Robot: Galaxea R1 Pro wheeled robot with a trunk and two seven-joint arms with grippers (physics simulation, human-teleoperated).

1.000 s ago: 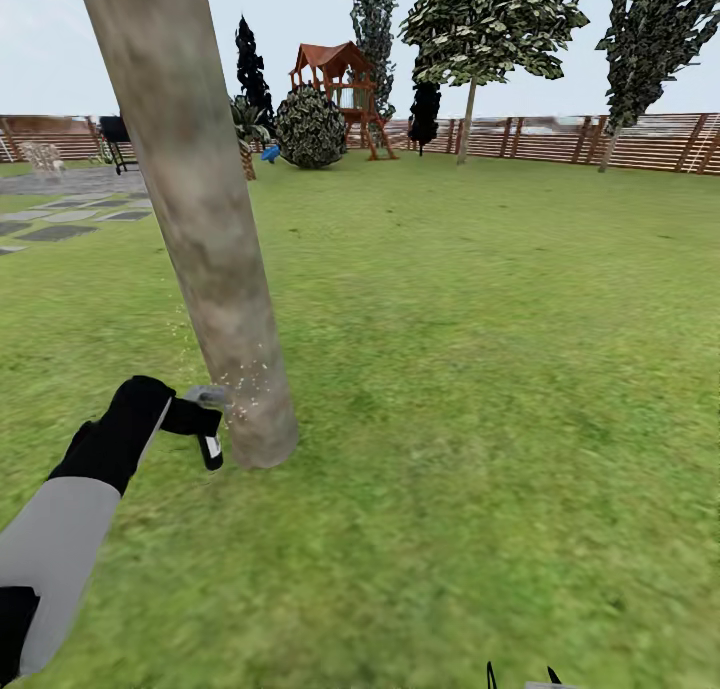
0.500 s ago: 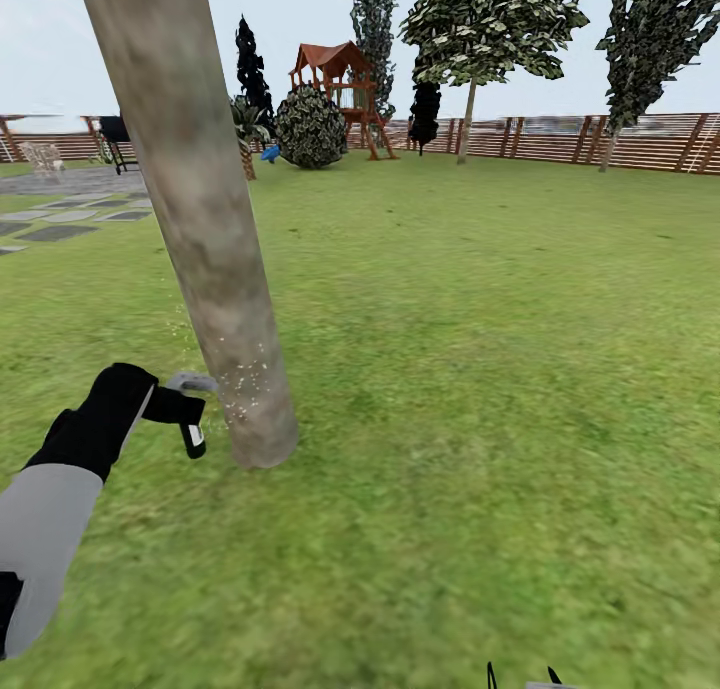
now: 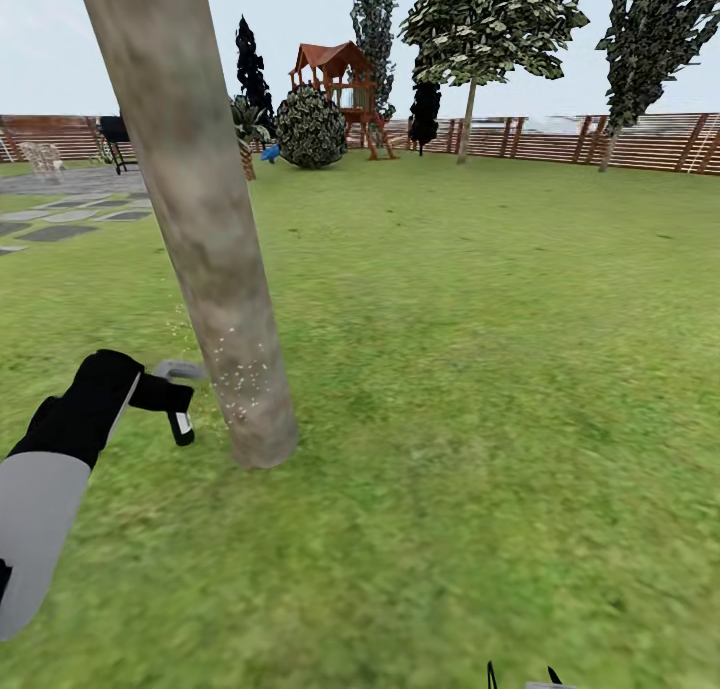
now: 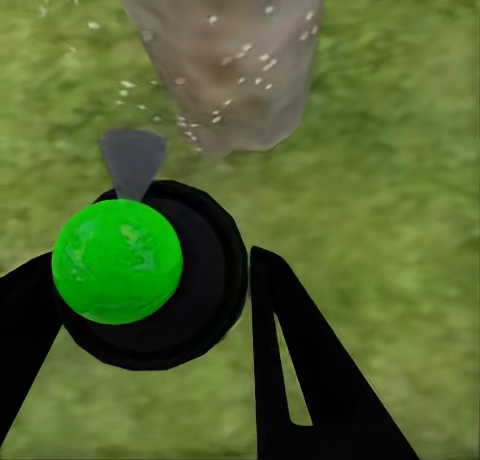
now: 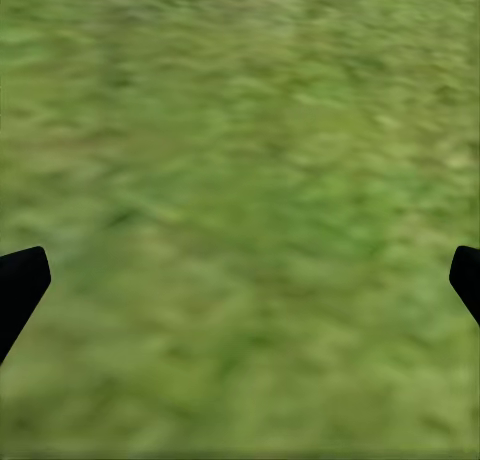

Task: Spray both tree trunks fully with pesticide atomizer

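Under me spreads the floor (image 3: pixel 470 369), a mottled green grass lawn, blurred beneath my wrist cameras (image 5: pixel 240 180). Close ahead, a thick, leaning tree trunk of blotchy grey-beige bark (image 3: pixel 205 219) rises straight out of the grass, its foot dotted with fine whitish specks (image 3: pixel 240 379). Far beyond that trunk stand a round dark bush (image 3: pixel 310 127) and a brown wooden play tower (image 3: pixel 338 89). To the trunk's left, grey stepping stones (image 3: pixel 55 231) lie flat in the lawn. A brown slatted wooden fence (image 3: pixel 600 139) borders the grass behind.
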